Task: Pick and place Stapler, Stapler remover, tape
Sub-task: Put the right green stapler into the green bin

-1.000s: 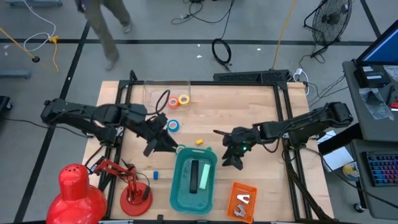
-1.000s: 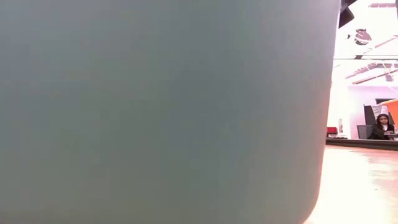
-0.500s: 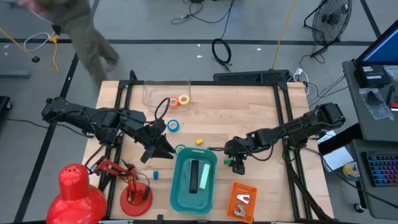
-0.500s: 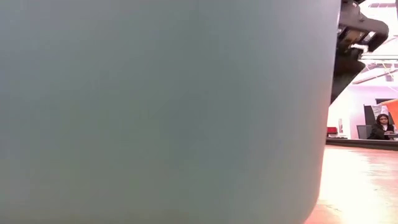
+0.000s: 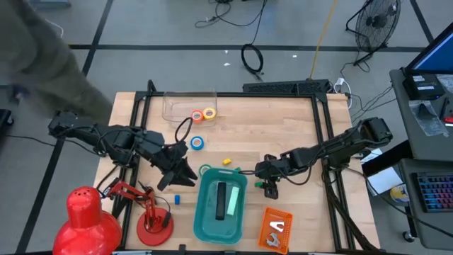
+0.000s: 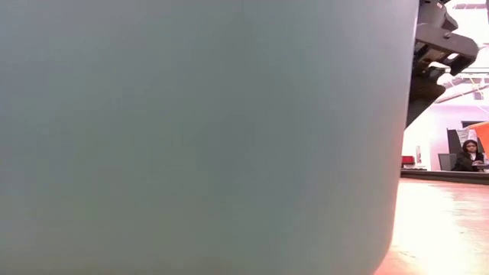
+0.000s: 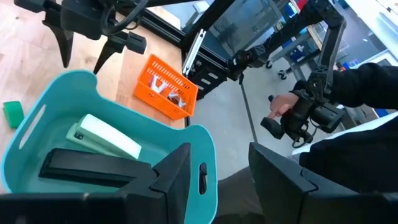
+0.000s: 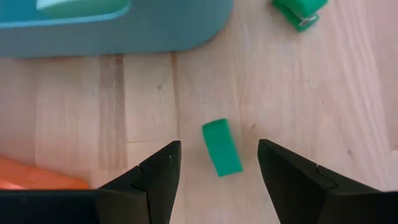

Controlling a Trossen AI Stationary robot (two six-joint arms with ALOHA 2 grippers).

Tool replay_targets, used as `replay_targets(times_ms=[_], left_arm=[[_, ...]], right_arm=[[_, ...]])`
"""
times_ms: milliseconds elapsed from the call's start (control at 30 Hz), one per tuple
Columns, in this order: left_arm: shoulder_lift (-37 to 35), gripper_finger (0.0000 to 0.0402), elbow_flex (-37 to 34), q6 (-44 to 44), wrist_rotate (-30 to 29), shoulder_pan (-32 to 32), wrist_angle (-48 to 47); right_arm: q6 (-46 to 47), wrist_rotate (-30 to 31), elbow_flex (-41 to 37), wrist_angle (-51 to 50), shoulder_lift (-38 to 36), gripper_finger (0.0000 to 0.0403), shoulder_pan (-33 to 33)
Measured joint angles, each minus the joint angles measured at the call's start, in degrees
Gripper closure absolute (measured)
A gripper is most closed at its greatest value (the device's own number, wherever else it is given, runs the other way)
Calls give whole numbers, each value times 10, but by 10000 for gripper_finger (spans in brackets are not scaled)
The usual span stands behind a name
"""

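Observation:
A teal basket [image 5: 209, 225] stands at the table's near middle. In it lie a black stapler [image 7: 87, 168] and a pale green block [image 7: 106, 137]. An orange tray [image 5: 265, 237] to its right holds the staple removers [image 7: 165, 87]. Orange [image 5: 197, 115], yellow [image 5: 209, 112] and blue [image 5: 197, 143] tape rolls lie at the far left, and a green one [image 5: 204, 170] lies by the basket's far left corner. My left gripper [image 7: 217, 155] hovers open at the basket's left. My right gripper [image 8: 217, 149] is open, tipped down, its fingers either side of a small green block [image 8: 222, 148] on the table.
A second small green thing [image 8: 300, 12] lies by the basket's far right corner. A clear box [image 5: 185, 103] stands at the far left, a red lamp [image 5: 88, 216] at the near left. Small yellow [image 5: 226, 161] and blue [image 5: 177, 200] blocks lie loose. A person walks past at the far left.
My right gripper has sunk toward the table and tipped further down, coming over the small green block beside the basket. My left gripper has drifted a little toward the table's near left. A person has walked left behind the table.

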Motion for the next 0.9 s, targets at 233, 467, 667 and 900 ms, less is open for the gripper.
replay_targets(times_ms=[233,467,667,900], left_arm=[[0,238,0,0,-8,-2,0],[0,238,0,-3,-9,-2,0],[0,238,0,-12,-8,-2,0],[0,238,0,-14,-9,-2,0]], right_arm=[[9,-1,0,20,27,193,3],[24,-14,1,65,63,193,7],[39,-26,0,60,83,193,9],[56,-19,1,60,86,201,12]])
